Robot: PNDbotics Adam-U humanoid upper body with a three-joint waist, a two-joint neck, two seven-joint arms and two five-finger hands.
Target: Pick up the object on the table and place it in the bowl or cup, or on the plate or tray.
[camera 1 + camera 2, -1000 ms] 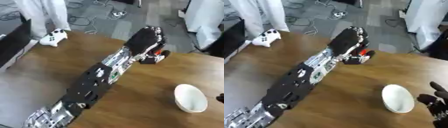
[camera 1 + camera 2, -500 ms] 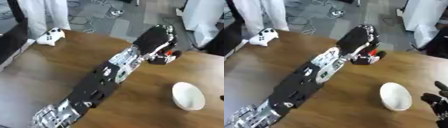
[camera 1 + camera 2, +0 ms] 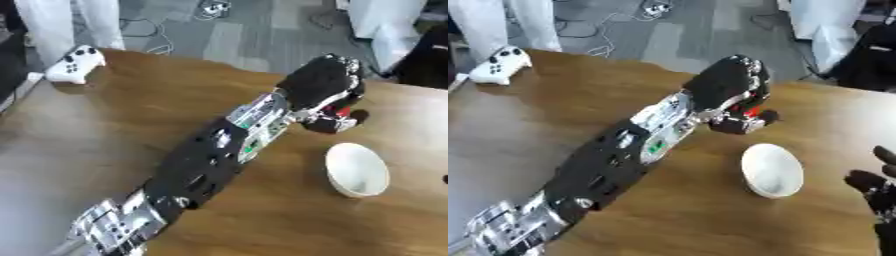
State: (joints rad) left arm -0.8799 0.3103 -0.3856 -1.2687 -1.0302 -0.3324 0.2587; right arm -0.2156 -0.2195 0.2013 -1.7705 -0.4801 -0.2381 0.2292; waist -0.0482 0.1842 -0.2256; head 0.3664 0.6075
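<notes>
My left arm stretches diagonally across the wooden table from the lower left. Its hand is at the far right part of the table, fingers curled down around a small red and black object, which it mostly hides. A white bowl stands on the table just below and right of that hand. My right hand shows at the right edge of the right eye view, fingers spread and holding nothing, to the right of the bowl.
A white game controller lies at the table's far left corner. Beyond the far edge is grey floor with cables, white cloth at the upper left and a white and dark shape at the upper right.
My left hand, curled over the red and black object, sits further right and nearer the bowl than before. The whole picture has shifted, so the camera has moved too.
</notes>
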